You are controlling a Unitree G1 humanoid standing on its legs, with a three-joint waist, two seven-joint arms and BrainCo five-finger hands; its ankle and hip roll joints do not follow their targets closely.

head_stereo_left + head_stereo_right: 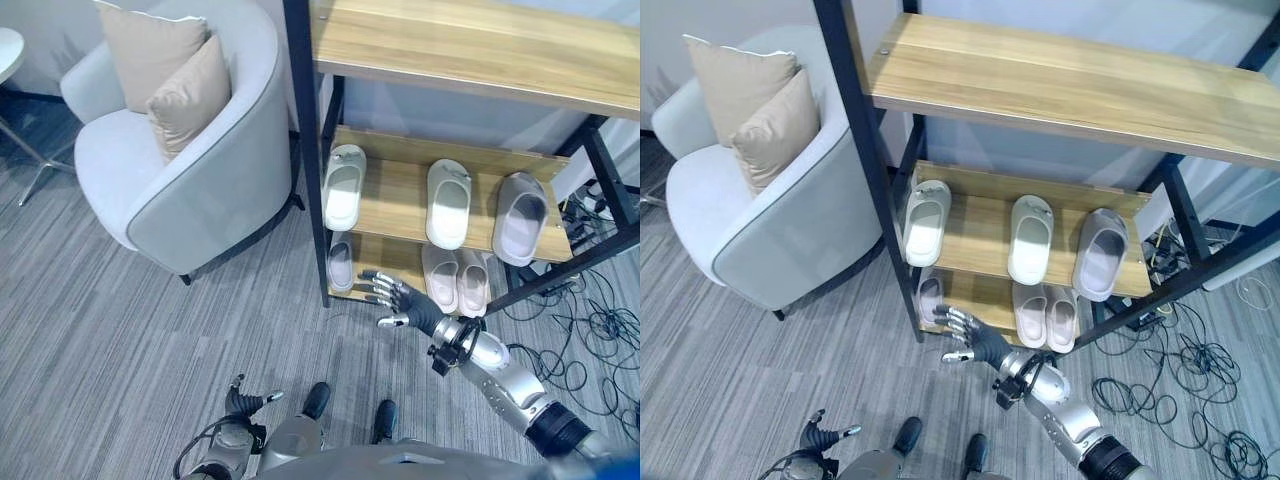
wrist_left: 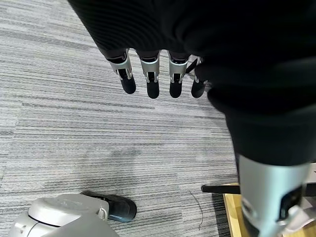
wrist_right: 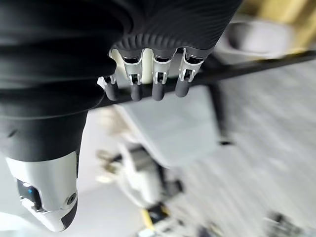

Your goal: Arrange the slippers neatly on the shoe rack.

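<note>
Foam-like white slippers (image 1: 344, 186) on the shoe rack (image 1: 400, 200) should be light, springy: grip one across its strap. Your empty right hand (image 1: 400, 297), fingers spread, hovers at their 6 o'clock; left hand (image 1: 243, 402) hangs relaxed.

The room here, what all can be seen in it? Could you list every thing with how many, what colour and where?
Shoe rack: one, wood shelves on a black frame, right of the armchair.
Middle-shelf slippers: three, two white and one grey, spaced apart.
Bottom-shelf slippers: three, one pale at the left end, a pinkish pair side by side.
Armchair: one, light grey, on the carpet.
Cushions: two, beige, on the armchair.
Cables: a black tangle, floor right of the rack.
Right robot hand: open, before the bottom shelf.
Left robot hand: low, over the carpet, open.
</note>
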